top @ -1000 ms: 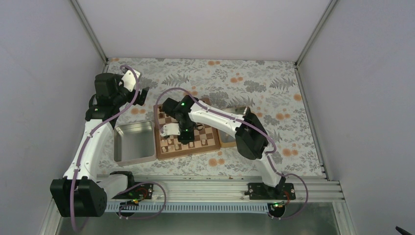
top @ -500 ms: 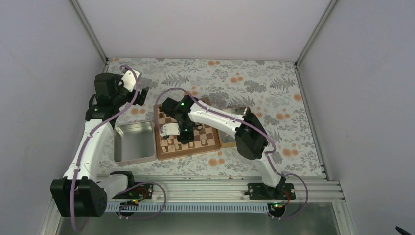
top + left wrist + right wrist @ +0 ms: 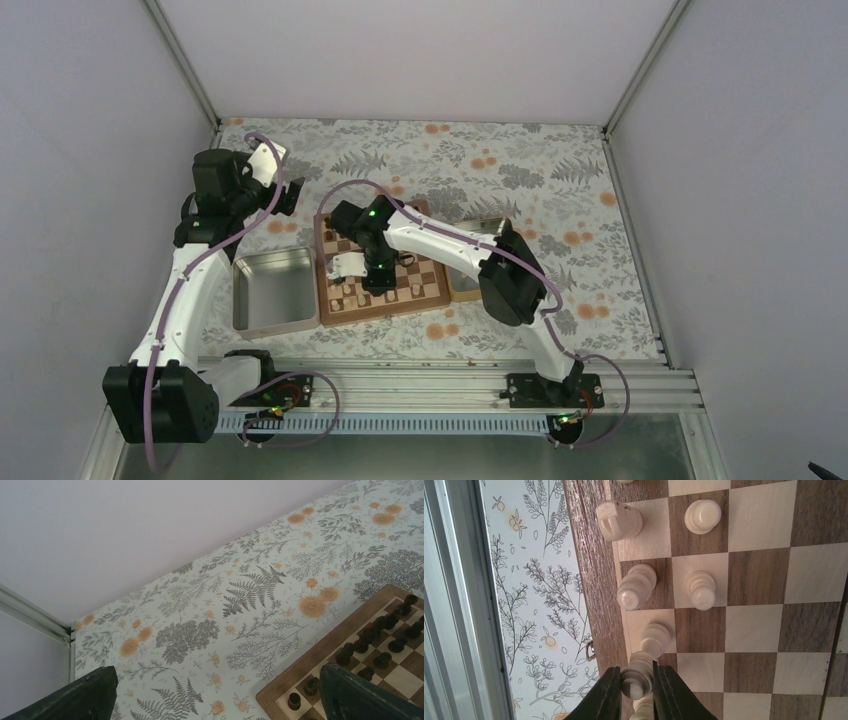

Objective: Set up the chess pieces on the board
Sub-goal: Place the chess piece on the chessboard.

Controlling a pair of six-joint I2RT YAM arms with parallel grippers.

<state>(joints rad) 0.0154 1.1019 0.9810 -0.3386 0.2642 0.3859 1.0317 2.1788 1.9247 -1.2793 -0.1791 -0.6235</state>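
The wooden chessboard (image 3: 420, 285) lies at the table's middle. In the right wrist view my right gripper (image 3: 636, 685) is part open around a pale chess piece (image 3: 636, 677) at the board's edge row (image 3: 596, 595). Other pale pieces stand nearby: a knight (image 3: 618, 520), a bishop (image 3: 635, 586) and two pawns (image 3: 702, 516). In the top view the right gripper (image 3: 362, 272) hovers over the board's near left part. My left gripper (image 3: 215, 700) is open and empty above the cloth. Dark pieces (image 3: 372, 635) stand on the board's far rows.
A shiny metal tray (image 3: 272, 290) sits left of the board. A wooden-rimmed tray (image 3: 466, 285) sits at its right, partly under the right arm. The floral cloth (image 3: 520, 170) covers the table. Grey walls enclose the cell; a metal rail (image 3: 440, 385) runs along the front.
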